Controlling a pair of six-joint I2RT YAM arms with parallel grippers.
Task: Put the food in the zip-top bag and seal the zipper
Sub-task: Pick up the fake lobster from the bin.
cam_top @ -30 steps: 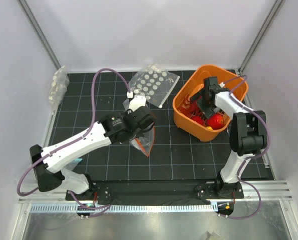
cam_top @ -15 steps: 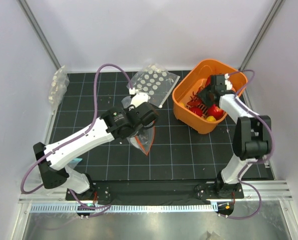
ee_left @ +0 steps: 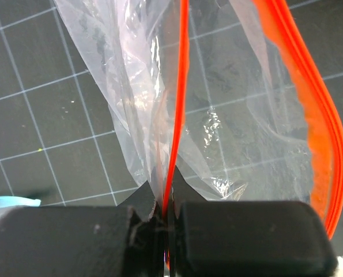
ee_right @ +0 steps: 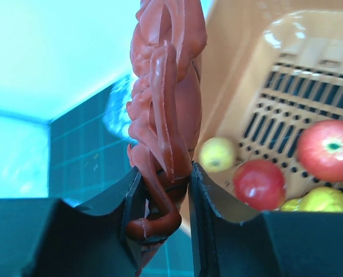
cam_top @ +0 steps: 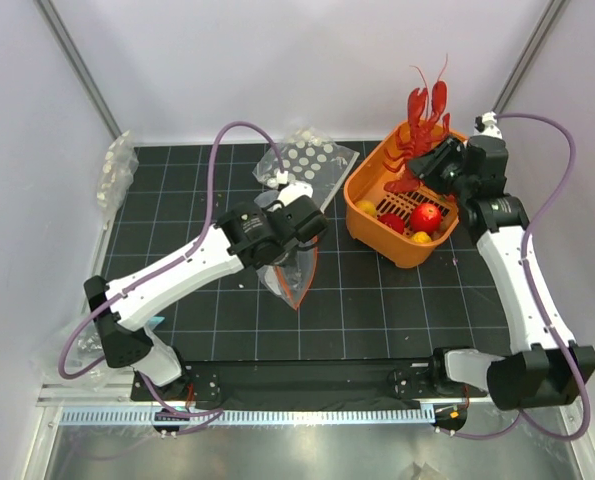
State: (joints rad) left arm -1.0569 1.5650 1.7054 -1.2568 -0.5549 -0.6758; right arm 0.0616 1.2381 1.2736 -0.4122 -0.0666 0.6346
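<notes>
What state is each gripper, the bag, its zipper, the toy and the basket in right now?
Clear plastic zip-top bag: mouth open, one edge pinched.
Orange-red zipper strip: unsealed, sides apart.
Left gripper: shut on the bag's edge.
Orange slotted plastic basket: holds small round fruit balls.
Red plastic lobster-like toy: held above the basket.
Right gripper: shut on the toy.

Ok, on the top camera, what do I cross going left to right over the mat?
Crumpled clear bag → zip-top bag → orange basket.
</notes>
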